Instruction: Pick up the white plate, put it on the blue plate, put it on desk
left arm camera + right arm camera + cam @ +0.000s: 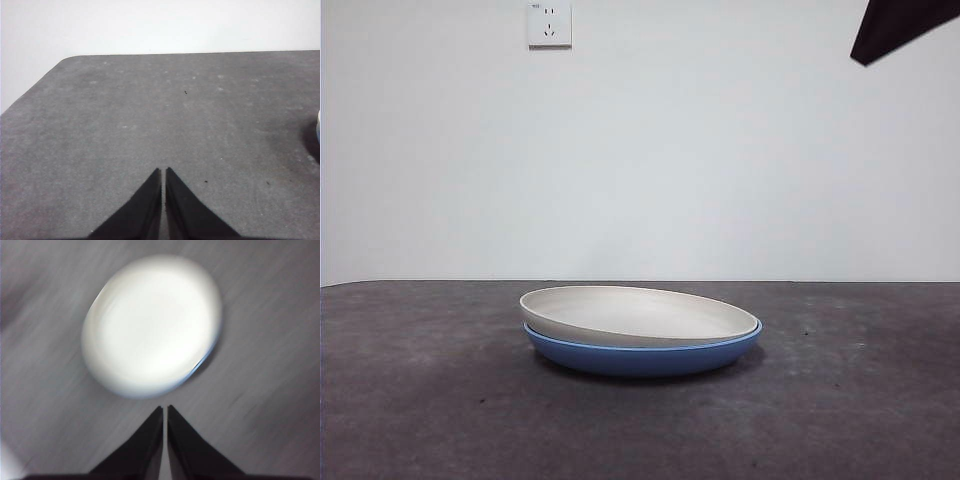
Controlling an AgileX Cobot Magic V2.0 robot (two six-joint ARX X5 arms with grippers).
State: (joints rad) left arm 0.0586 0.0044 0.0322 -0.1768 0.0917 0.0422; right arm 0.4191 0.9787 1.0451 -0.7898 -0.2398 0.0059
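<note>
Already the white plate [635,315] is sitting inside the blue plate [645,352], the pair resting near the middle of the worktop [420,400]. The cream dish is lying slightly askew, its left rim riding higher and overhanging the blue rim, while on the right a band of blue is showing beneath it.

Going left to right: the left hand [163,172] is hovering over bare worktop, its jaws pressed together and gripping nothing, with only a sliver of the plates peeking in at the edge of its view. The stacked plates are standing in the centre, untouched by either hand. The right hand [165,410] is hanging above and to the side of the stack, jaws together and empty; its view is blurred, so it seems to be moving. In the front view a dark arm tip [900,28] is showing at the top right corner.

Judging from this, the stacking step looks done. The next move is likely just the right hand drawing further away, leaving the plates stacked on the worktop.
</note>
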